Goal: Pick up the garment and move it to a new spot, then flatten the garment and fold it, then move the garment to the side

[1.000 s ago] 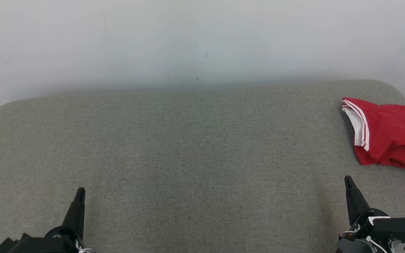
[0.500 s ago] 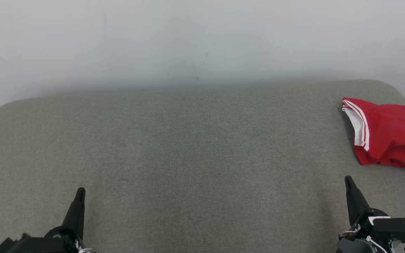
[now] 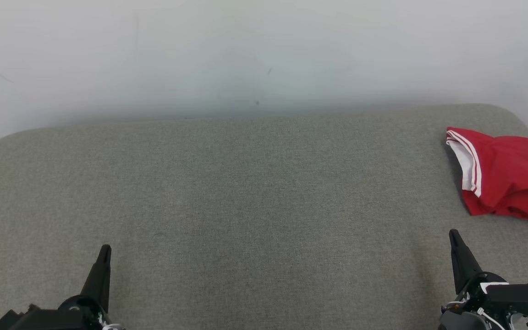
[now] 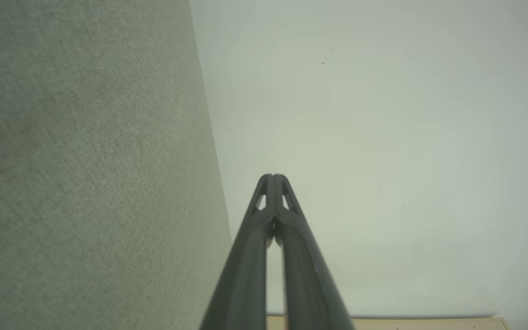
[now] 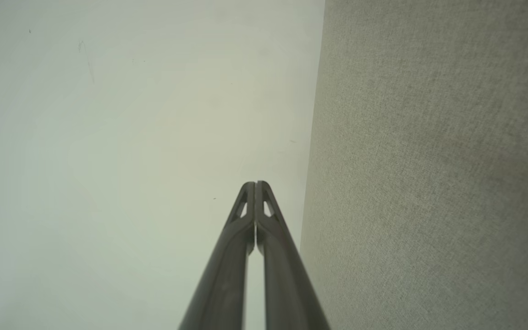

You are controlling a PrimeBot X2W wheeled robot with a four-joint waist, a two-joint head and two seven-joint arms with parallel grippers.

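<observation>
Left gripper (image 3: 104, 251): low at near left, fingers pressed together tip to tip, nothing between them. Right gripper (image 3: 454, 236): low at near right, likewise closed and empty. Both point away from the robot over the grey cushion (image 3: 264, 206), well apart from each other. In each wrist view the closed fingers show against the wall, with the cushion to one side.

Cushion: woven grey fabric, rounded far corners.

Garment (image 3: 507, 178): red with white trim and stripes, crumpled in a heap on the cushion's far right, cut off by the head view's right edge. It lies beyond the right gripper and apart from it, no contact.

Behind all, a pale wall (image 3: 264, 55) with a few small dark marks.
</observation>
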